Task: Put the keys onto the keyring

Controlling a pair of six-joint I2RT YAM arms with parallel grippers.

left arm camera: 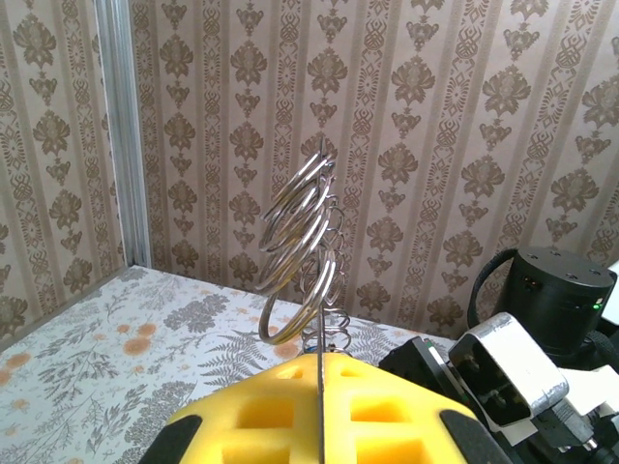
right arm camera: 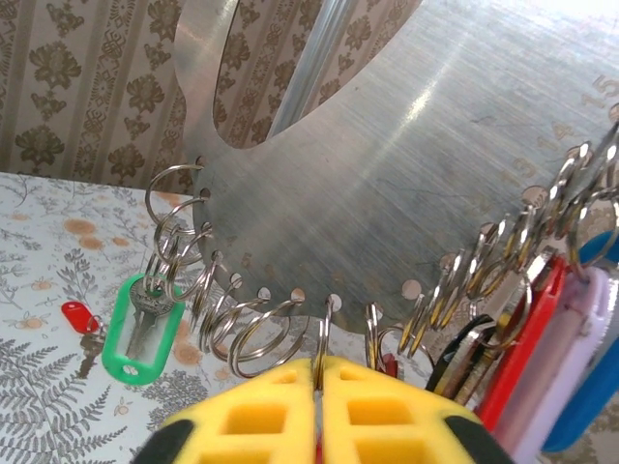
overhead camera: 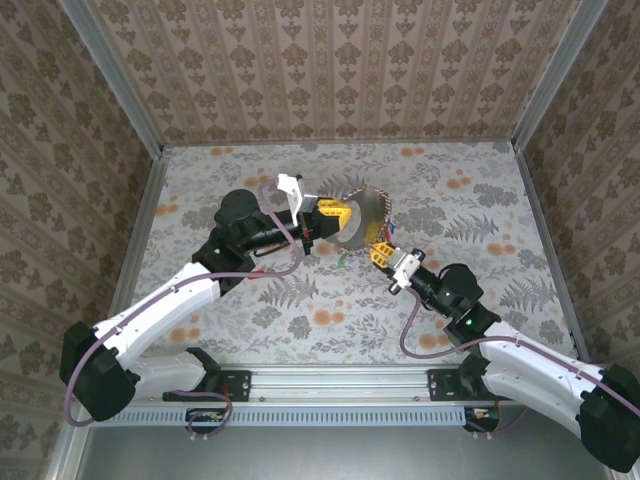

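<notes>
Keyring (overhead camera: pixel 362 212), here a half-round metal plate w/ split rings thru holes along its rim, is held up off the worktop (overhead camera: pixel 480 200), midway between both arms. L jaws pinch the plate's edge from the L side. R jaws, pads pressed together, nip one split ring (right arm camera: pixel 324 333) at bottom-centre of the rim. That ring sits straight ahead of them, edge-on to the pads, w/ the plate face rising behind it.

Keys: green-tagged one (right arm camera: pixel 145 329) hangs by the rings toward the L end of the rim. Red-tagged key (right arm camera: pixel 527 338) & blue-tagged key (right arm camera: pixel 592 387) bunch at the R end. A small red one (right arm camera: pixel 77 317) sits beyond the green; can't tell if hung or lying.

R arm is prob. the nearer for any threading. Room is tight: neighbour rings crowd both sides of the nipped one, worktop below, enclosure walls well apart.
</notes>
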